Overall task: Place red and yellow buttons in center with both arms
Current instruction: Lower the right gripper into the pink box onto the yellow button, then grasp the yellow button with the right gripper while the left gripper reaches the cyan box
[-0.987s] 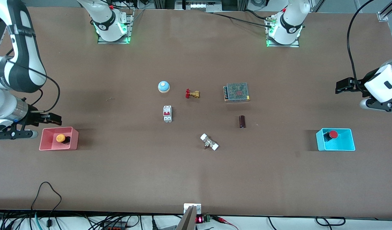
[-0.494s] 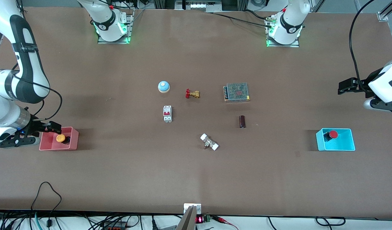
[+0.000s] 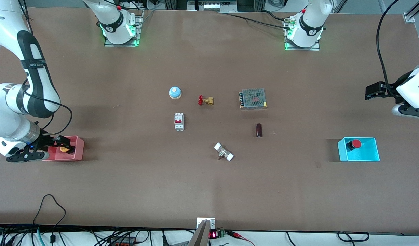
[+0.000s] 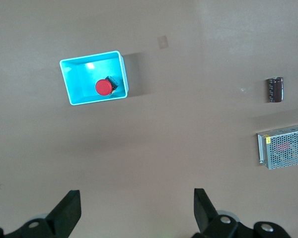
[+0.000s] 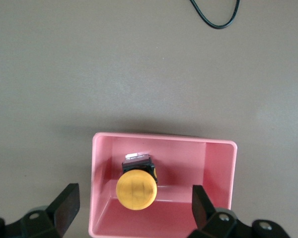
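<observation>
The yellow button [image 3: 64,149] [image 5: 136,190] stands inside the pink bin [image 3: 79,148] [image 5: 218,168] at the right arm's end of the table. My right gripper [image 3: 56,141] [image 5: 134,198] hangs open over that bin, its fingers either side of the yellow cap and well apart from it. The red button [image 3: 356,144] [image 4: 103,87] sits in the cyan bin [image 3: 366,159] [image 4: 72,94] at the left arm's end. My left gripper [image 3: 373,91] [image 4: 137,198] is open and empty over bare tabletop, apart from the cyan bin. The table's center [image 3: 216,126] holds a loose group of objects.
Around the middle lie a blue bell [image 3: 175,92], a brass valve with red handle [image 3: 205,100], a meshed power supply [image 3: 253,98], a white breaker [image 3: 179,121], a dark cylinder [image 3: 259,130] and a white-ended fitting [image 3: 224,152]. A black cable [image 3: 49,205] loops near the front edge.
My right gripper has come in over the pink bin, above the yellow button. My left gripper has drifted slightly toward its end of the table. Both stayed open.
</observation>
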Motion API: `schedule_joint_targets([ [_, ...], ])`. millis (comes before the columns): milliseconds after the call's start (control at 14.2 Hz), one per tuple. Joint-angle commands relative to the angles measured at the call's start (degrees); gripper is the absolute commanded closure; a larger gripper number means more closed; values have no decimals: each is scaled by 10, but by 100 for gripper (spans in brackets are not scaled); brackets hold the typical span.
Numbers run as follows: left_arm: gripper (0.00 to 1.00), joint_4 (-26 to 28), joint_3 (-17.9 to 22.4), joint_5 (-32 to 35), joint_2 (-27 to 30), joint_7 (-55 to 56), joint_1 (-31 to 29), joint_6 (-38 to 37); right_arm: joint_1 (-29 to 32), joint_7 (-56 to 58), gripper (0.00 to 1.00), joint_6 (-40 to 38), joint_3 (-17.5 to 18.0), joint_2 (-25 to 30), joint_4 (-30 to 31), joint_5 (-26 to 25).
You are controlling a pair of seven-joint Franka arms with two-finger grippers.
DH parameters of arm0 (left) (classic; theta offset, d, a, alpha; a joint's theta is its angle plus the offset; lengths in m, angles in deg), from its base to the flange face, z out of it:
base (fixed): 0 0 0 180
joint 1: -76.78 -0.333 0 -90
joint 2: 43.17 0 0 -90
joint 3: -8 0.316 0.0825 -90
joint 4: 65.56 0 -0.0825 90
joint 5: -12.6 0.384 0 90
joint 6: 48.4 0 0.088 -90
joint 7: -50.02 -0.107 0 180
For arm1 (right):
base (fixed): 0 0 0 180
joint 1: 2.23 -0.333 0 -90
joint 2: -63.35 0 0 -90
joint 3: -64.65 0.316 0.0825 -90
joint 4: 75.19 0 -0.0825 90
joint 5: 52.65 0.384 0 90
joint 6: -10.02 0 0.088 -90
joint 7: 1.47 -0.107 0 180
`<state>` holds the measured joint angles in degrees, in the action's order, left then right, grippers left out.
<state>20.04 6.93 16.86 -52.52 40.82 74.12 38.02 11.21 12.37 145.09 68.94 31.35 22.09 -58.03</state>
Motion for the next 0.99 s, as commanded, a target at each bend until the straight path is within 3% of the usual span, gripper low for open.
schedule_joint_targets([
  [0,0,-12,-2,4,-1,-6,-6,-13,10,-5,0,9,6,-9,-6,5],
  [635,0,-13,-1,-16,-10,-3,2,-10,13,-4,0,19,6,-25,-5,5],
  [917,0,-13,6,-16,-59,-4,-7,-7,13,-4,0,19,6,-30,-5,5],
])
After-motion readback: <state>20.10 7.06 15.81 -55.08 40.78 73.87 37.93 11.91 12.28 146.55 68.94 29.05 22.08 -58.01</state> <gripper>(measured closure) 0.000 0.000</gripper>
